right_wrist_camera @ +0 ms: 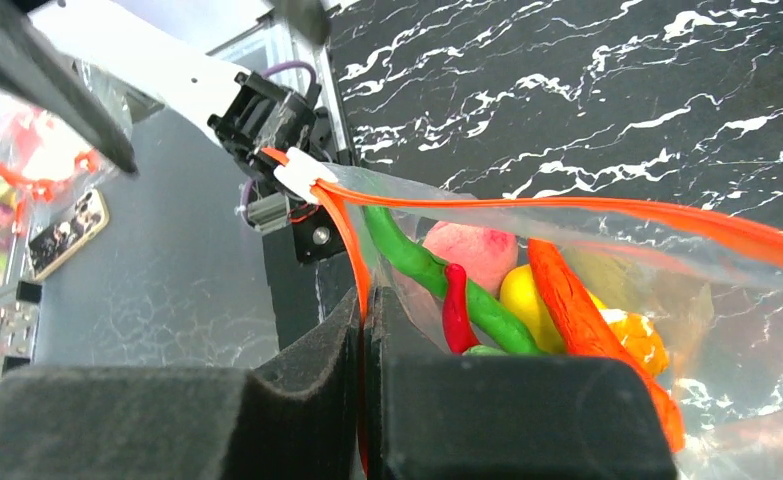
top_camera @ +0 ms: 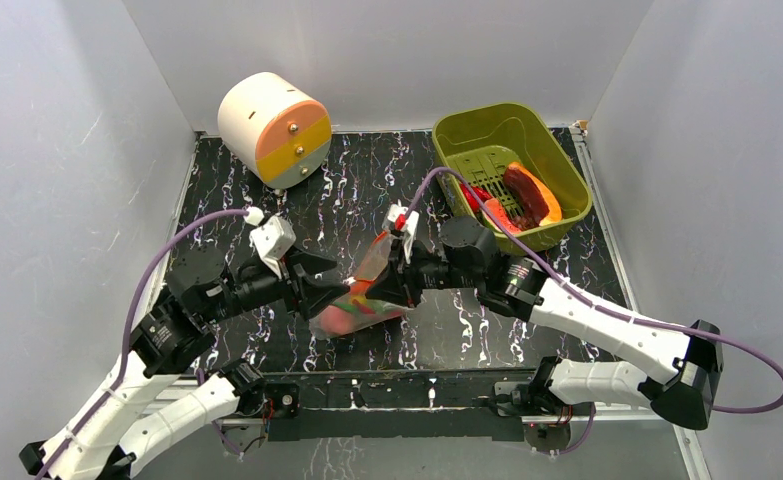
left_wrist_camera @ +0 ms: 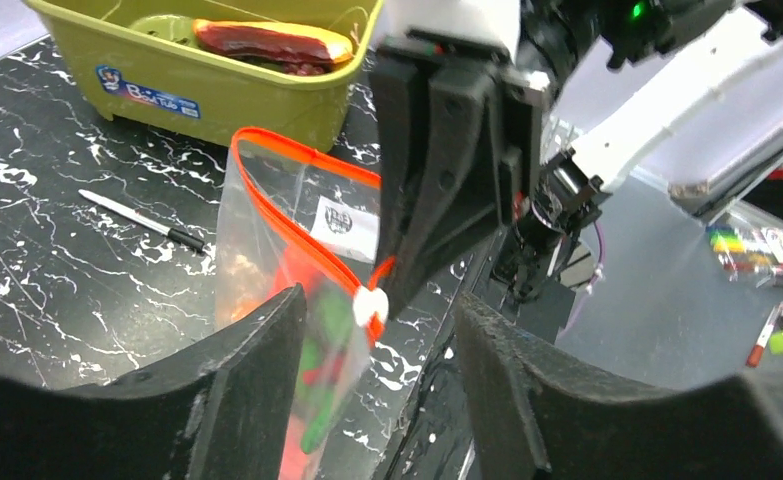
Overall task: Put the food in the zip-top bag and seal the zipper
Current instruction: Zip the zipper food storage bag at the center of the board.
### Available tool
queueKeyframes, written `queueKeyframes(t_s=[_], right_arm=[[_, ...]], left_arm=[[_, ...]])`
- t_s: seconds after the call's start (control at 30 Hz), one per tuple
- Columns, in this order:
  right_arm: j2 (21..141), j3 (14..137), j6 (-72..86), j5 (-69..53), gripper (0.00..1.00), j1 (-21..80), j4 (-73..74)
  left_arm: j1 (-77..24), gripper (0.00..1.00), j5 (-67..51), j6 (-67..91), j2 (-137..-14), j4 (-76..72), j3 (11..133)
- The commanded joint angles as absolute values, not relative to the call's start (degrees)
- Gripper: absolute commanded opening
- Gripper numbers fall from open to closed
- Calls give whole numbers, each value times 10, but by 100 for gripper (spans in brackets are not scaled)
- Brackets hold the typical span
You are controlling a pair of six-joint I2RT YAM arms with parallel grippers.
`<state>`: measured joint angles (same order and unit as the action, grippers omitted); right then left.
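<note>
Here's the zip-top bag (top_camera: 365, 292), held up above the black marbled table (top_camera: 367, 180), off the green tub (top_camera: 447, 135) on its near-left side, toward the arm bases. It is caught between both arms!

The right claw (right_wrist_camera: 367, 300), reaching in from the tub's side, is pressed tight together, pinching the orange-red zipper (right_wrist_camera: 587, 208) right at the bag's mouth edge. The white slider (right_wrist_camera: 302, 172) sits at the end of the strip farthest from the tub.

The left claw (left_wrist_camera: 379, 330) comes in from the side away from the tub, fingers (left_wrist_camera: 257, 350) spread wide, with the slider end of the bag in the gap. I can't tell whether they touch the plastic.

The food is showing through the clear film: a pink peach (right_wrist_camera: 472, 250), a long green pepper (right_wrist_camera: 422, 268), a red chili (right_wrist_camera: 455, 305), a yellow piece (right_wrist_camera: 525, 295) and an orange piece (right_wrist_camera: 577, 300), all packed together.

Inside the tub lie red and orange toy pieces (top_camera: 522, 195). A thin pen (left_wrist_camera: 142, 220) rests on the table just in front of the tub, and a cream cylinder (top_camera: 272, 128) stands well off to the tub's left.
</note>
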<state>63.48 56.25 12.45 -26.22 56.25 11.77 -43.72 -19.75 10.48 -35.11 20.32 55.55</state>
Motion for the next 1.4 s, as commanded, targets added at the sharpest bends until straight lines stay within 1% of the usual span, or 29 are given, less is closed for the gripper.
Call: queueKeyframes(t_s=[0.0,0.1,0.2,0.5,0.6,0.7,0.97,1.13,1.2,1.37], right_arm=[[643,609,158,-221,0,564,82],[640,599,168,-214,0,564,67],[636,592,176,-218,0,564,54],[630,575,157,-240,0,564,42],[627,574,143,-253,0,564,43],[626,572,134,-256,0,564,46],[628,566,126,-278,0,564,49],[621,563,124,-278,0,564,42],[619,561,124,-279,0,564,38],[618,555,127,-284,0,564,28]], left_arm=[[-439,52,-266,50,-327,192,523],[-439,52,-276,30,-305,182,495],[-439,52,-261,16,-294,180,476],[-438,48,-224,-21,-304,161,434],[-438,48,-203,-30,-306,163,435],[-439,49,-192,-39,-301,169,441],[-439,49,-169,-88,-263,184,451],[-439,49,-185,-93,-273,170,443],[-438,47,-196,-89,-283,163,438],[-438,38,-216,-84,-292,154,441]])
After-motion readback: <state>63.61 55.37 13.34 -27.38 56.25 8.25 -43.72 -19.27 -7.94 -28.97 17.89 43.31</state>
